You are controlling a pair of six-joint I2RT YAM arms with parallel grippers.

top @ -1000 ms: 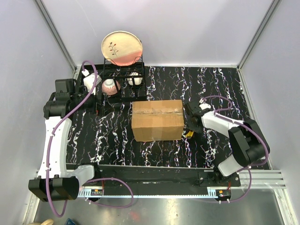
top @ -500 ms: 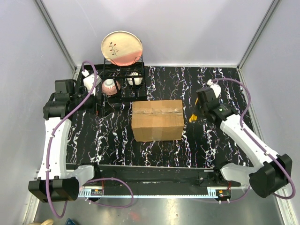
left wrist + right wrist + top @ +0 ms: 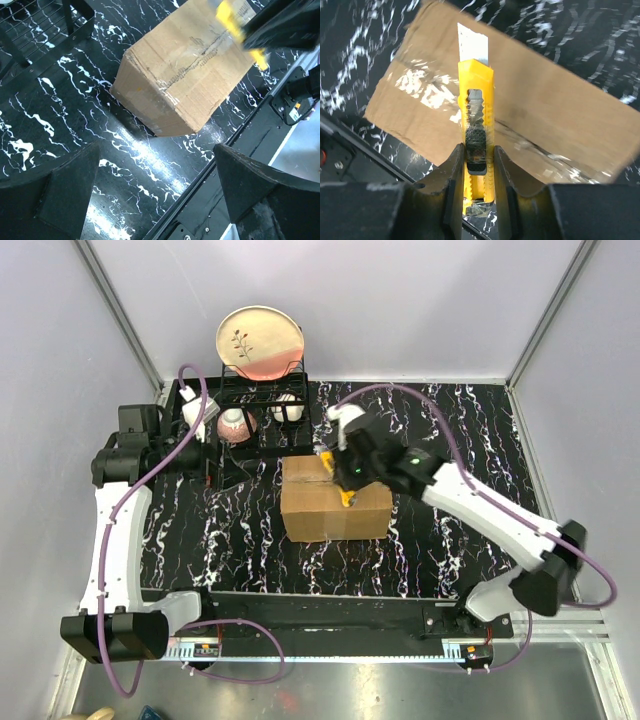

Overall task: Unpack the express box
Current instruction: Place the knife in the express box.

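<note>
**Cutter over the taped seam, box not yet opened**

The express box (image 3: pixel 335 502) sits shut in the middle of the bench (image 3: pixel 450 430). Its long side faces the arms, and the dish rack (image 3: pixel 262 410) stands just behind its left end. The step in hand is slitting the tape, and nothing can come out until the top flaps are freed.

The right tool (image 3: pixel 474 172) pinches a yellow utility cutter (image 3: pixel 476 95) by its lower body, a finger pressed to each side. The blade (image 3: pixel 472 46) is pushed out and points away from the wrist. From above, the right arm reaches across the bench and holds the cutter over the left half of the box top. The glossy tape seam (image 3: pixel 530 145) runs lengthwise along the top and crosses under the cutter's handle. The wrist picture is blurred, so I cannot tell whether the blade tip touches the cardboard or hangs just above it. No cut is visible in the tape.

The left tool (image 3: pixel 156 165) is spread wide and holds nothing. It hangs over bare bench off the box's left end, apart from it.

The next move likely calls for turning the blade into line with the seam. It would then set the tip down at one end and draw it shallowly along the tape. The free left tool could brace the box so it does not slide.
</note>
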